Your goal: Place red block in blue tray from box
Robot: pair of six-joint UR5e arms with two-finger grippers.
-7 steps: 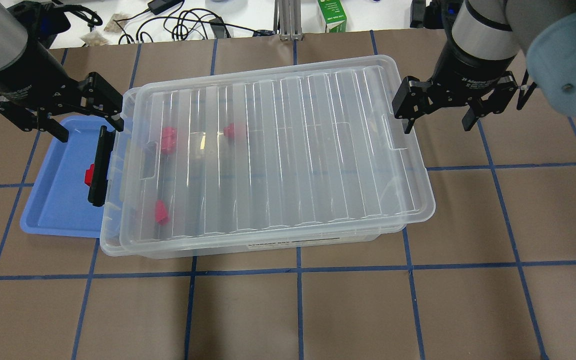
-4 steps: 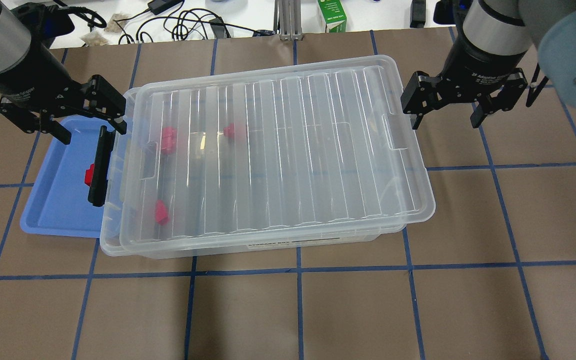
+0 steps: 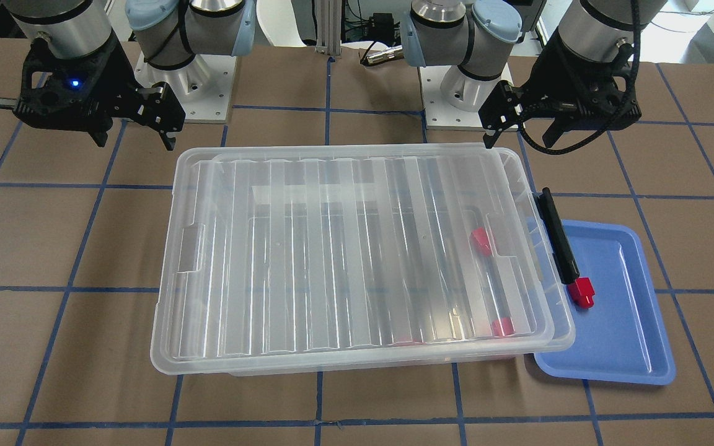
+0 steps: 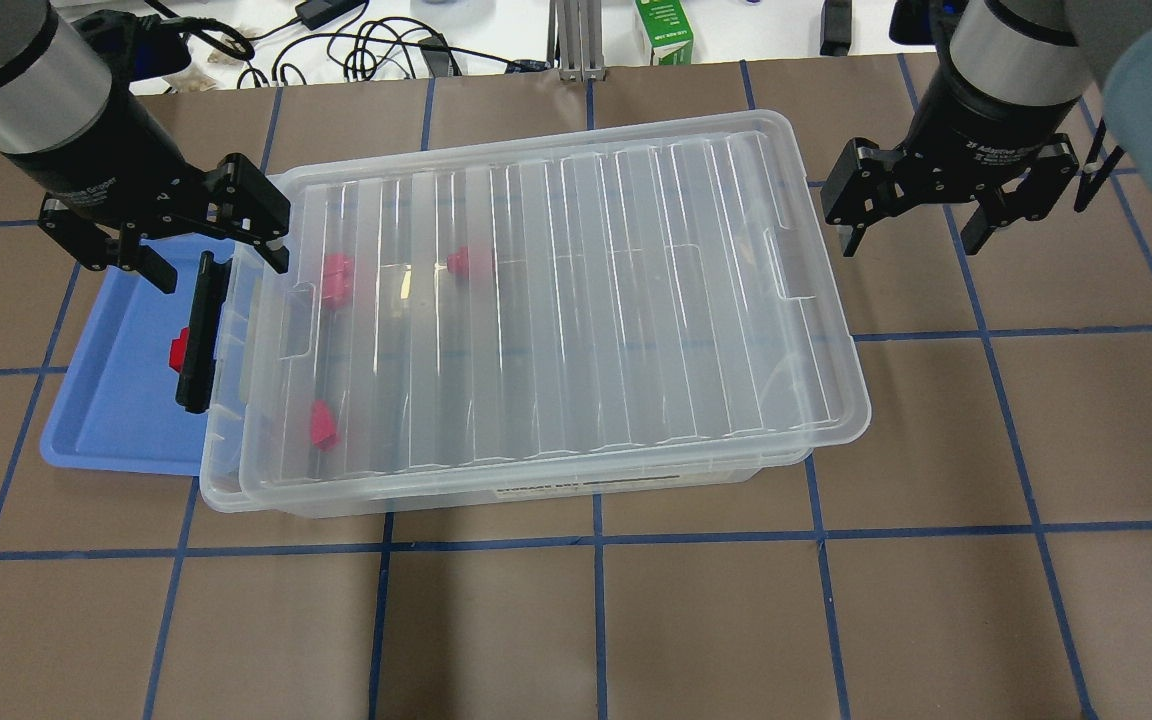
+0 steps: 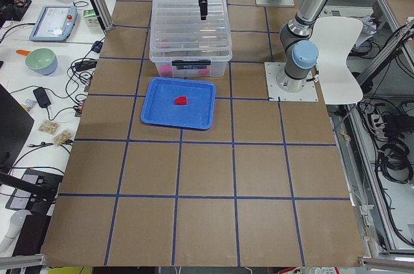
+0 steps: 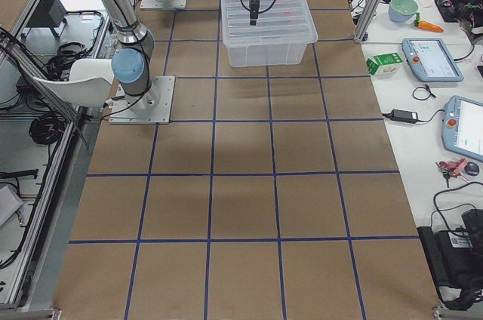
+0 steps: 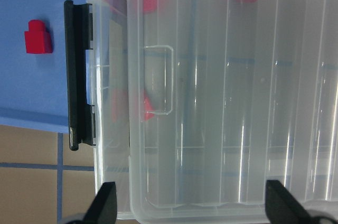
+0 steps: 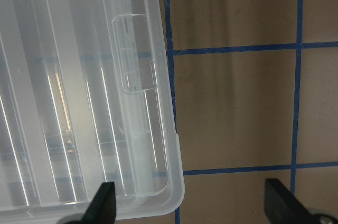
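The clear box (image 4: 223, 462) stands mid-table with its ribbed lid (image 4: 576, 300) lying slightly askew on top. Its black latch (image 4: 198, 330) hangs over the blue tray (image 4: 116, 410). One red block (image 4: 177, 350) lies in the tray, also visible in the left wrist view (image 7: 38, 37) and the front view (image 3: 582, 292). Three more red blocks (image 4: 336, 278) show through the lid. My left gripper (image 4: 216, 262) is open and empty above the box's latch end. My right gripper (image 4: 911, 243) is open and empty just past the lid's right end.
A green carton (image 4: 664, 32) and cables (image 4: 366, 45) lie beyond the table's far edge. Brown table surface with blue tape lines (image 4: 596, 600) spreads in front of the box.
My left gripper has moved right, from over the tray's far end to over the box's latch end. My right gripper has drifted right, away from the lid. Both stay open.
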